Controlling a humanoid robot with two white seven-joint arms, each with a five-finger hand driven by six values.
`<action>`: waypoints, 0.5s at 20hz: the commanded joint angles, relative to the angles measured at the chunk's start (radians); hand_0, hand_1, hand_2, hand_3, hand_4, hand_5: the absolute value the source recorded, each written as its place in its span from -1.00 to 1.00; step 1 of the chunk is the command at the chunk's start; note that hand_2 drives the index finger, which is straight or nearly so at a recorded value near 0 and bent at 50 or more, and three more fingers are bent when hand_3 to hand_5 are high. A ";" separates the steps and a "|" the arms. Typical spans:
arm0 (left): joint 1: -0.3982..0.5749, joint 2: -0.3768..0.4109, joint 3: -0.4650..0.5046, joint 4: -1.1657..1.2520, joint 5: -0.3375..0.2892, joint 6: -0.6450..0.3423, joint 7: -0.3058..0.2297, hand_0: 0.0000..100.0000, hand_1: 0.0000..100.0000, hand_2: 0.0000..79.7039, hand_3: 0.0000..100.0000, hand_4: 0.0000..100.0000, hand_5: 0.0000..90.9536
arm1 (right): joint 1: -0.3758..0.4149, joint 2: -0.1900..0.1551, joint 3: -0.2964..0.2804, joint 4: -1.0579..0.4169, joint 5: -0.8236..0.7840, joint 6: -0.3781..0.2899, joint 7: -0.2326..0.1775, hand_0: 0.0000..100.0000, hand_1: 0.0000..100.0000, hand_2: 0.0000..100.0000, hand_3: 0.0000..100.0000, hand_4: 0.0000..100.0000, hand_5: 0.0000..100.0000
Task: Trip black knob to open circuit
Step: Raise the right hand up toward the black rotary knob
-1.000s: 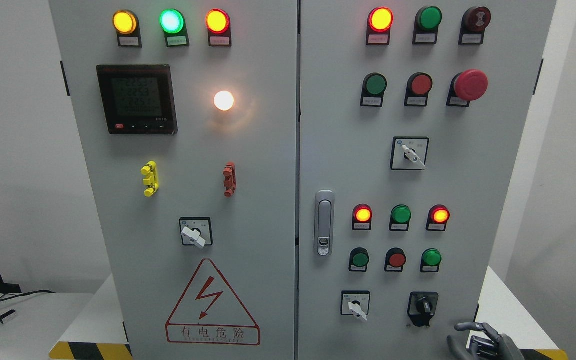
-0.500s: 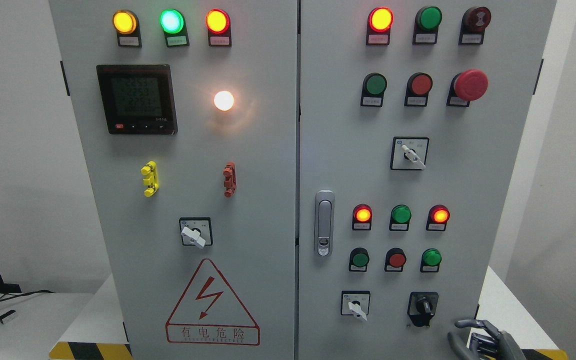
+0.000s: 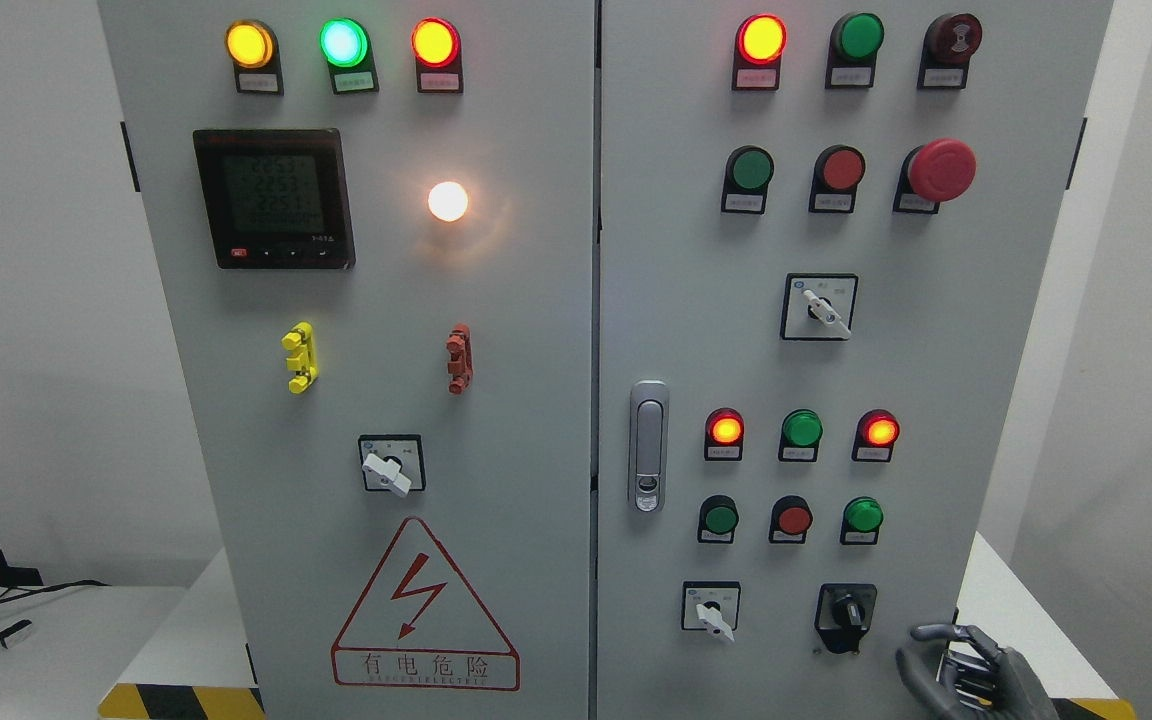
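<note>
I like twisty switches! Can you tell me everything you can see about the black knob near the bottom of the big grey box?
The black knob is a small round rotary switch with a raised grip bar, standing about upright. It looks like plastic and sits on a black plate, low on the cabinet's right door, right of a white-handled switch and under a green button. Nothing touches it. The right hand hovers just lower right, fingers loosely curled around nothing, not yet on it.

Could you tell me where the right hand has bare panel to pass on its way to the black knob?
Bare panel lies right of the black knob, between it and the cabinet edge, just above the right hand. It is crowded above the knob, where three buttons sit, and left, by the white switch.
</note>
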 commanded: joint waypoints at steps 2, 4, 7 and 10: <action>0.000 0.000 0.000 0.000 -0.031 0.001 0.001 -0.76 -0.22 -1.00 -1.00 -1.00 -1.00 | 0.003 0.027 0.012 -0.037 0.009 0.009 -0.003 -0.34 0.59 -0.12 1.00 1.00 0.92; 0.000 0.000 0.000 0.000 -0.031 0.001 0.001 -0.76 -0.22 -1.00 -1.00 -1.00 -1.00 | 0.006 0.030 0.017 -0.051 0.009 0.018 -0.003 -0.34 0.60 -0.12 1.00 1.00 0.92; 0.000 0.000 0.000 0.000 -0.031 0.001 0.001 -0.76 -0.22 -1.00 -1.00 -1.00 -1.00 | 0.006 0.035 0.032 -0.061 0.009 0.026 -0.012 -0.34 0.59 -0.12 1.00 1.00 0.91; 0.000 0.000 0.000 0.000 -0.031 0.001 0.001 -0.76 -0.22 -1.00 -1.00 -1.00 -1.00 | 0.014 0.037 0.043 -0.074 0.009 0.026 -0.015 -0.34 0.59 -0.12 1.00 1.00 0.91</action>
